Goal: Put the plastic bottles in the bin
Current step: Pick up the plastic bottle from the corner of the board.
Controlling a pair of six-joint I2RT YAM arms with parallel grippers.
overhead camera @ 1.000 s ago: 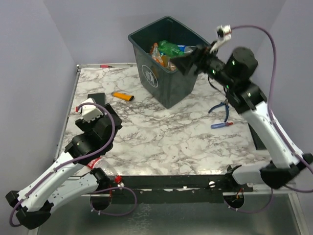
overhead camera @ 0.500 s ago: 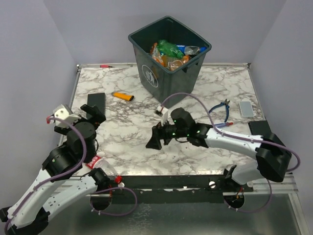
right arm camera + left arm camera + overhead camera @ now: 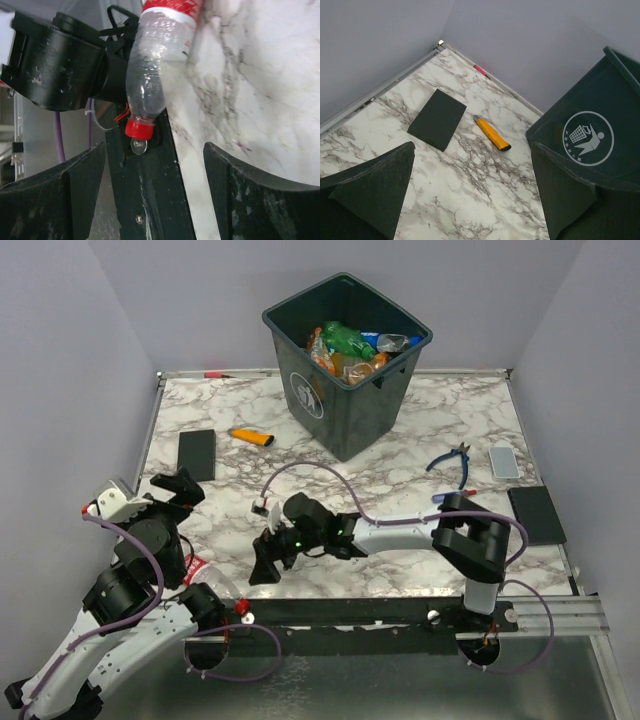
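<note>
A bottle [image 3: 150,85] lies at the table's [image 3: 400,490] near edge beside the left arm's base [image 3: 205,605], cap overhanging, so the open, empty right hand [image 3: 155,150] (the left hand [image 3: 178,490] gapes empty too) could nudge it off or strike that base

a: what's holding everything up?
b: a table [image 3: 400,540], white marble top with grey veins, metal trim along its edges.
a: what stands on it?
b: a dark green bin [image 3: 345,425] at the far middle, its white logo facing near-left. to its left lies an orange utility knife, and a flat black pad [image 3: 197,453] is near that, not touching.
a: and the right side?
b: blue-handled pliers [image 3: 452,462], a pale grey slab [image 3: 503,461] just beside them, and a second black pad [image 3: 535,514] by the right edge.
a: anything up close?
b: one clear bottle [image 3: 150,85] with a red label, lying at the near-left edge, its red cap poking past the marble over the dark rail.
</note>
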